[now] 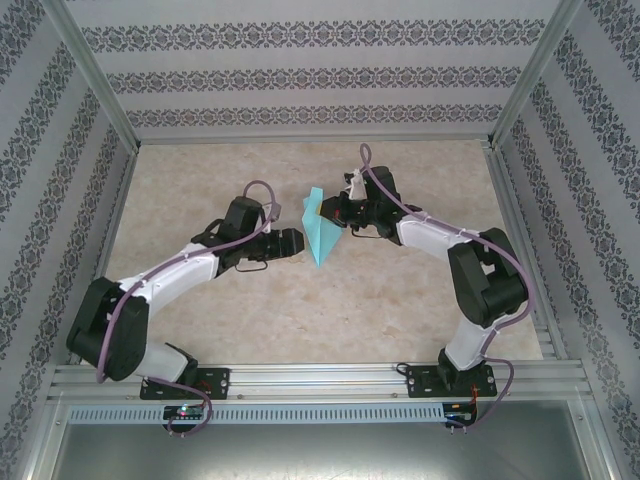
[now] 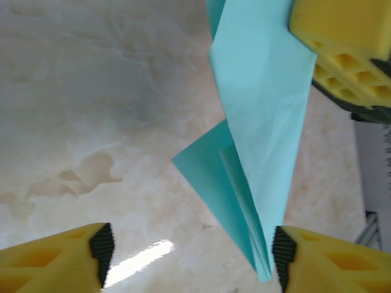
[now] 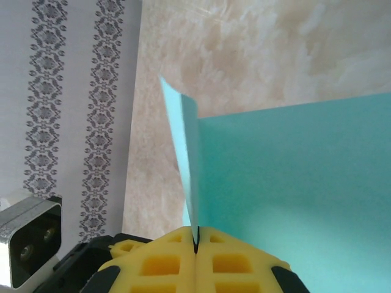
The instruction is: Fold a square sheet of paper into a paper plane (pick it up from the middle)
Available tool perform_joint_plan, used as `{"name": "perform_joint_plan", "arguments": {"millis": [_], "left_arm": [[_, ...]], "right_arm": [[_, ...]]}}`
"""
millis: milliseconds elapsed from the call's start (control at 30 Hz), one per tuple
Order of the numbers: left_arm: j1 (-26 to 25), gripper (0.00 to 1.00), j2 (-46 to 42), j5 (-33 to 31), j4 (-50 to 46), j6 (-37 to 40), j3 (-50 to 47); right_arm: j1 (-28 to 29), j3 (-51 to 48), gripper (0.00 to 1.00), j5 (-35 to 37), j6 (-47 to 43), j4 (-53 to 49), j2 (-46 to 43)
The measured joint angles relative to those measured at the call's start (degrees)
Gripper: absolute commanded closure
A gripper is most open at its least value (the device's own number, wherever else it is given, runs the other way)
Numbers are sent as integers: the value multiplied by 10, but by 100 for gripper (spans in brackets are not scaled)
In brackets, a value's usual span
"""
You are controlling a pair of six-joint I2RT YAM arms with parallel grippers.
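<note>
The right gripper (image 1: 338, 213) is clenched on the teal paper plane (image 1: 322, 232) over the middle of the surface (image 1: 200, 180), its fingers hiding the pinched fold. The left gripper (image 2: 193, 245) is released, spread wide beside the plane's tip. The left wrist view cuts off the plane's other end.

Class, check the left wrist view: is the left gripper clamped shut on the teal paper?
No, the left gripper stands wide open, with the paper plane beside one of its fingers.

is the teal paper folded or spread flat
Folded: the paper plane is a narrow pointed dart with overlapping layers, and the right pincer is shut on one of its folds.
</note>
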Motion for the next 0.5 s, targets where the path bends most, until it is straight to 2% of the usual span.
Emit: {"name": "perform_joint_plan", "arguments": {"millis": [67,333,500], "left_arm": [[-2,21,-17,7,34,-41,-21],[-31,21,-23,25,179,-186,-64],[-44,23,-23,29,239,-237,-70]], "right_arm": [[0,-6,100,0,13,13,-11],[0,-31,100,0,60,73,-46],[0,-42,100,1,85,97,-60]]}}
